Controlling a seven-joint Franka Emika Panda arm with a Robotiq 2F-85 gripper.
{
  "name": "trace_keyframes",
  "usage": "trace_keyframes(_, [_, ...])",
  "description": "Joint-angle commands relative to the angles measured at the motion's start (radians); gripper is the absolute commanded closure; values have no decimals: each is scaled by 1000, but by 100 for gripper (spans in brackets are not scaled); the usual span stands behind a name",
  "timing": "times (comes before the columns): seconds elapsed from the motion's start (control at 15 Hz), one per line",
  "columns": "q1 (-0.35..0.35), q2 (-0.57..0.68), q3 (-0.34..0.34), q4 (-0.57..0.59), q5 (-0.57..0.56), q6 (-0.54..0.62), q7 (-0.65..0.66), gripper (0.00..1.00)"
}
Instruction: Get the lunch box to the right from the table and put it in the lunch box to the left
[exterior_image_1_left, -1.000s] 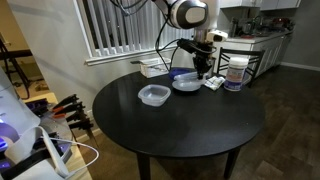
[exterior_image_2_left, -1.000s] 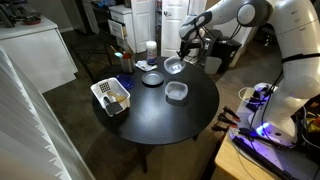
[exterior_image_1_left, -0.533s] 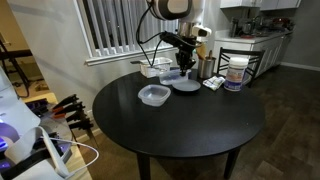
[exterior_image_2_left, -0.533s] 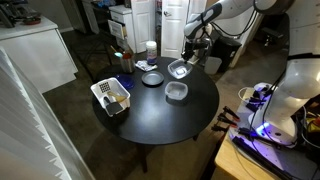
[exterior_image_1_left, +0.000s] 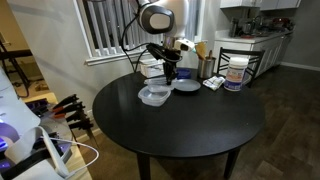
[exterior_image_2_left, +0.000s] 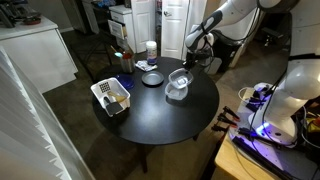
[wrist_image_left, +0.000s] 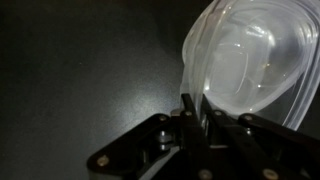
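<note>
Over the far part of the table (exterior_image_1_left: 205, 130), the right lunch box (exterior_image_2_left: 181, 78) hangs tilted from the gripper (exterior_image_2_left: 188, 66), its rim pinched between the fingers (wrist_image_left: 188, 118). In the wrist view it lies at 1 o'clock from the fingertips. It is just above the left lunch box (exterior_image_2_left: 177, 93), which rests on the tabletop; whether they touch cannot be told. Count: two clear lunch boxes, one gripper, one blue bowl (exterior_image_1_left: 186, 86) at 3 o'clock of them. All the views show the clamped rim; only the exterior views show the lower box.
</note>
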Motion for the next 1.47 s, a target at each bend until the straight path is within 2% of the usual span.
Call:
trace_keyframes(0.0, [12, -42, 47, -111, 88, 111, 26, 98])
trace_keyframes(0.33, [12, -31, 123, -185, 201, 266, 25, 98])
trace_keyframes(0.87, [-1, -25, 171, -230, 265, 399, 86, 98])
trace_keyframes(0.93, [0, -25, 172, -231, 269, 405, 94, 67])
trace_keyframes(1.07, [2, -23, 176, -234, 278, 431, 111, 62])
trace_keyframes(1.4, [2, -28, 177, -245, 267, 448, 137, 29])
